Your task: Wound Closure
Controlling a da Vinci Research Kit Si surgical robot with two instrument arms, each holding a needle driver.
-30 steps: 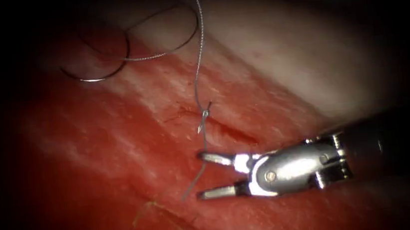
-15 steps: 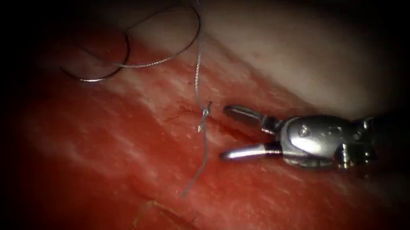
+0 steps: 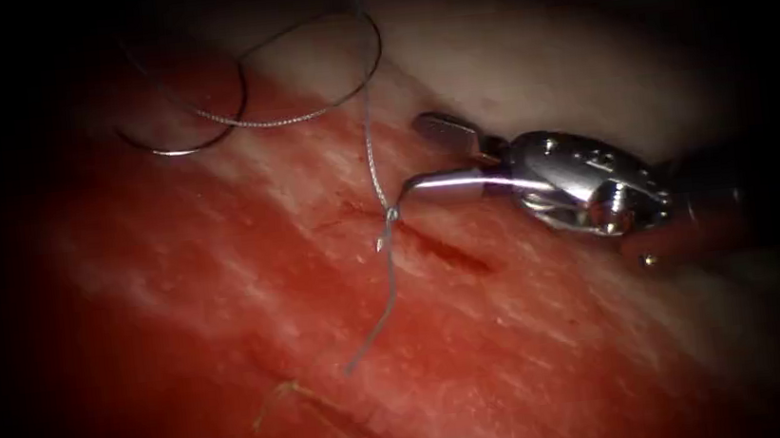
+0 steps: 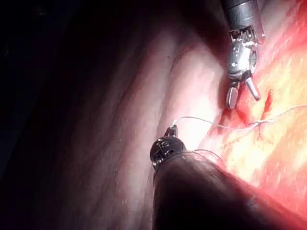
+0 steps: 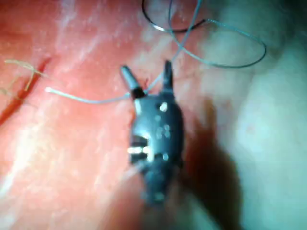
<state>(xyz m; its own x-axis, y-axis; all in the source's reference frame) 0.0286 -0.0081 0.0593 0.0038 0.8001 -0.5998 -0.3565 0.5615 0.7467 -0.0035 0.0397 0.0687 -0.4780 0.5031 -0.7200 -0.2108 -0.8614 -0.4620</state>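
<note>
Two spread jaws of the right tool [image 3: 424, 156] beside the thread [image 3: 374, 168], unclamped.

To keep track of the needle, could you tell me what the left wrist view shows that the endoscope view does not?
Left wrist view: the left gripper, shut on the thin grey thread. Endoscope view: the curved steel needle, lying free on the red tissue left of the cut. Both: the right gripper, open and empty, beside the knot.
</note>
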